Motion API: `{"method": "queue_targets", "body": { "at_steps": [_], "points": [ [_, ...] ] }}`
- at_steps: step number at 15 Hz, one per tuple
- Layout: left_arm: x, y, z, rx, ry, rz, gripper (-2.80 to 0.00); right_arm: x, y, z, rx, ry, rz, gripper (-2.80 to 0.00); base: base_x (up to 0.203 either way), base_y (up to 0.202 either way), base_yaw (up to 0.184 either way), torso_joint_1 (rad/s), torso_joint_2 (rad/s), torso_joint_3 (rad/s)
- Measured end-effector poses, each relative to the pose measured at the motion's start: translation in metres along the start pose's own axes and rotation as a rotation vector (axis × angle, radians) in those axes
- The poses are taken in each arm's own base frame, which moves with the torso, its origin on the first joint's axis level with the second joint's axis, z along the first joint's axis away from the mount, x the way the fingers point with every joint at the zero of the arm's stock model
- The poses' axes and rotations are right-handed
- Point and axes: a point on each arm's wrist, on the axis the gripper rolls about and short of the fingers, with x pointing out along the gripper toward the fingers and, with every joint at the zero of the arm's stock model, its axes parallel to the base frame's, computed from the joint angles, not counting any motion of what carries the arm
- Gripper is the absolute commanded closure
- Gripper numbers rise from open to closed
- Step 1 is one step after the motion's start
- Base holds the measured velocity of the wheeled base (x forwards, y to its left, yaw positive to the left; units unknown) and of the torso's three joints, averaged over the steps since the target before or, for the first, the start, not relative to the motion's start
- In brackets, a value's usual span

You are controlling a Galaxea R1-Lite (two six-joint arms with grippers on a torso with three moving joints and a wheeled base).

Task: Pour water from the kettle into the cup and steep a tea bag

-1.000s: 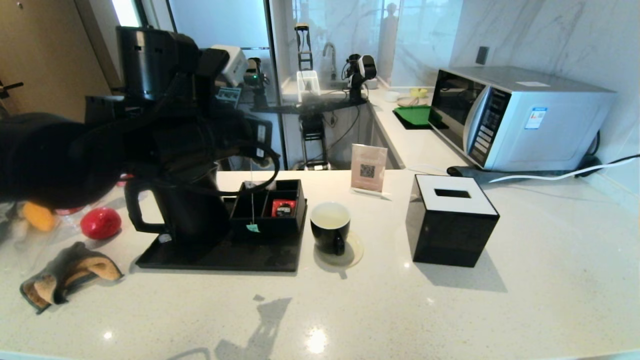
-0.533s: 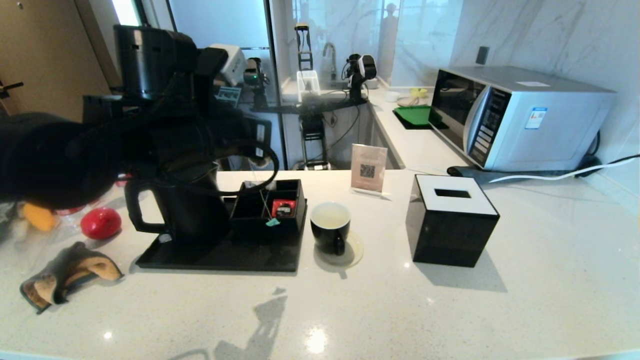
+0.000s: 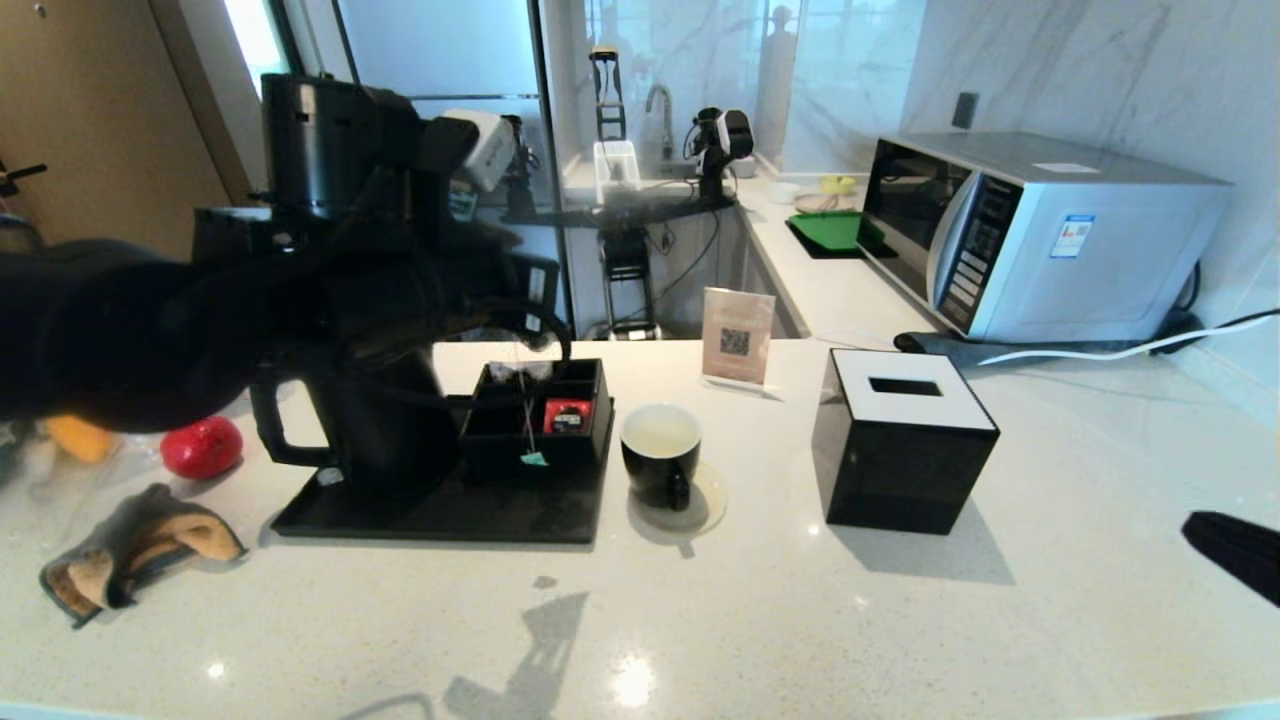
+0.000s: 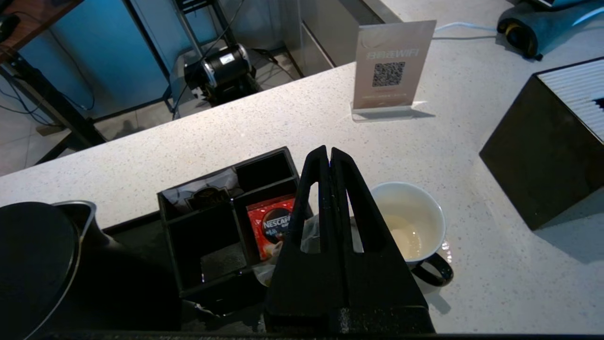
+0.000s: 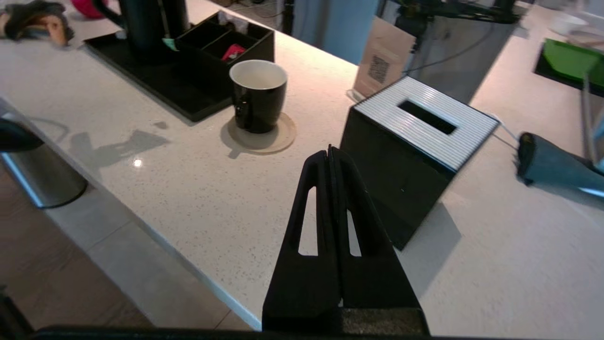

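Note:
My left gripper [image 3: 520, 338] hangs above the black organizer, left of the cup, and is shut on the tea bag [image 4: 309, 232]. The translucent bag shows through the finger openings. Its string drops to a small teal tag [image 3: 533, 459] in front of the organizer. The black kettle [image 3: 375, 420] stands on the tray behind my left arm. To the right of the tray, the black cup [image 3: 660, 450] sits on a coaster and holds pale liquid [image 4: 410, 226]. My right gripper [image 5: 329, 153] is shut and empty, low at the right near the tissue box, with its tip at the edge of the head view [image 3: 1200, 527].
A black tray [image 3: 440, 515] carries the kettle and an organizer [image 3: 575, 385] with a red Nescafe packet [image 3: 567, 414]. A black tissue box [image 3: 905, 450], a QR sign [image 3: 738, 335] and a microwave [image 3: 1030, 235] stand to the right. A red ball [image 3: 200, 445] and a glove [image 3: 130, 550] lie to the left.
My left arm has shifted slightly right with the tea bag, and the tag has swung on its string. The right gripper has come into the head view at the lower right.

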Motion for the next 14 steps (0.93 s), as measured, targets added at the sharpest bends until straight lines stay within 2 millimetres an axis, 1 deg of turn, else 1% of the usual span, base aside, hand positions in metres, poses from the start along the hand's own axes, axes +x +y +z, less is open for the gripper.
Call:
{"method": "queue_targets", "body": {
  "at_steps": [2, 3, 6, 10, 11, 14],
  "points": [
    [0.000, -0.006, -0.001, 0.005, 0.003, -0.018, 0.00, 0.020, -0.007, 0.001, -0.016, -0.001, 0.059, 0.00, 0.000, 0.000, 0.000, 0.000, 0.00, 0.000],
    [0.000, -0.008, -0.001, 0.006, 0.003, -0.024, 0.00, 0.030, -0.008, 0.002, -0.022, -0.006, 0.090, -2.80, 0.000, 0.000, 0.000, 0.000, 0.00, 0.000],
    [0.000, -0.010, 0.000, 0.007, 0.000, -0.030, 0.00, 0.066, -0.007, 0.003, -0.026, -0.005, 0.203, -2.80, 0.000, 0.000, 0.000, 0.000, 0.00, 0.000],
    [0.000, -0.011, 0.001, 0.008, -0.004, -0.032, 0.00, 0.114, 0.001, -0.002, -0.024, -0.006, 0.318, -2.80, 0.000, 0.000, 0.000, 0.000, 0.00, 0.000],
    [0.000, -0.012, 0.001, 0.008, -0.005, -0.034, 0.00, 0.128, 0.003, -0.003, -0.025, -0.015, 0.340, -2.80, 0.000, 0.000, 0.000, 0.000, 0.00, 0.000],
    [-0.001, -0.017, 0.002, 0.010, -0.013, -0.048, 0.00, 0.174, 0.010, 0.002, -0.027, -0.059, 0.396, -2.80, 0.000, 0.000, 0.000, 0.000, 0.00, 0.000]
  ]
}}
